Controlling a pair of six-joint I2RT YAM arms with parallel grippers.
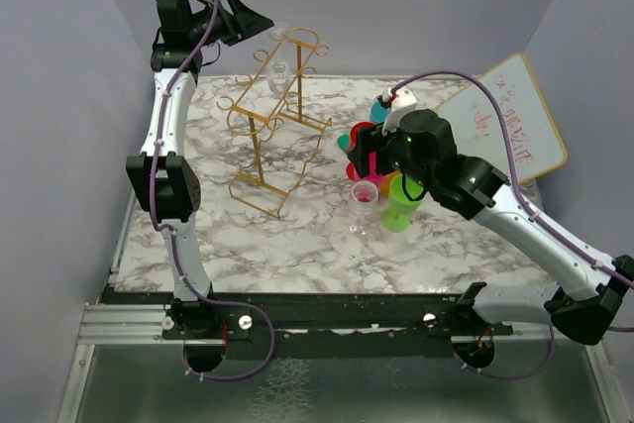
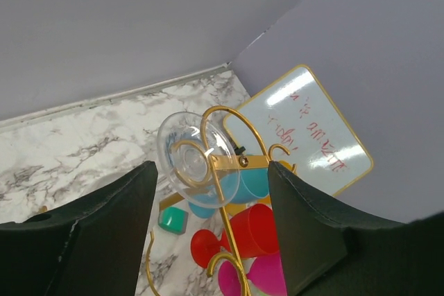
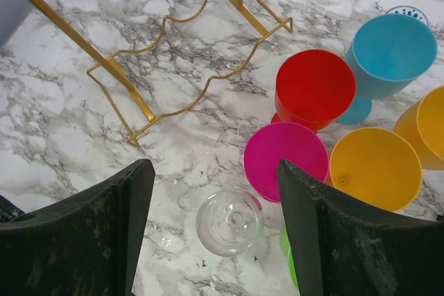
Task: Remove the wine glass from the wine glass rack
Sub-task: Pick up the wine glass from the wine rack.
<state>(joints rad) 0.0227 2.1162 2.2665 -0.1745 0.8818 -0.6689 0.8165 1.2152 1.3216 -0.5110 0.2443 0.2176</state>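
Your left gripper (image 1: 260,23) is raised to the top of the wine glass rack (image 2: 229,163), jaws spread wide and holding nothing. The wine glass (image 2: 173,136) hangs upside down there, its clear foot on the scroll hooks between your jaws, neither one touching it. Further right, your right gripper (image 3: 214,164) hangs spread and empty above a clear glass (image 3: 229,221) standing beside the coloured cups (image 3: 316,86).
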